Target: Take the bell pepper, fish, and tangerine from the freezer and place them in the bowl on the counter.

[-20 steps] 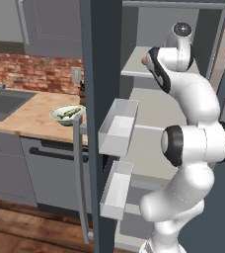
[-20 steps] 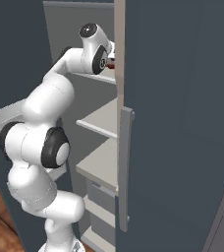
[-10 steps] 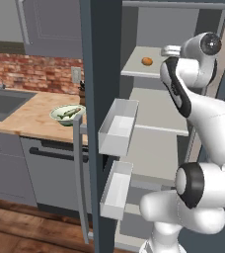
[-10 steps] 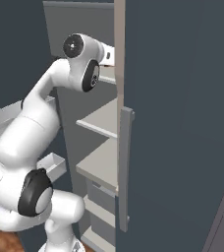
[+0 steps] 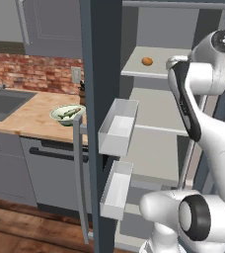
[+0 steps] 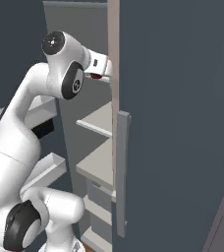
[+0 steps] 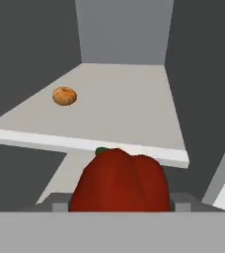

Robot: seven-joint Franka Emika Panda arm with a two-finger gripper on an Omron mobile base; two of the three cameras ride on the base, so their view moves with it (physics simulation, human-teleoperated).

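the freezer (image 5: 104,74) is seen standing open, its slate-blue door edge rising through the middle of the left base view and two white door bins (image 5: 118,126) hung on it. left of it the counter (image 5: 33,116) is seen under a brick backsplash, with a sink (image 5: 1,104) at its far end. the arm (image 5: 203,113) is reached into the freezer beside the upper shelf (image 5: 156,62). the bowl (image 5: 67,114) is set on the counter close to the door, and the fish (image 5: 70,113) is laid in it. the gripper (image 7: 118,200) is clamped on the pepper (image 7: 119,183), which is held in front of the shelf edge, clear of it, in the hand view; a bit of red is also caught at the hand in the right base view. the tangerine (image 7: 64,96) is left on the upper shelf, toward its left side, well apart from the pepper.
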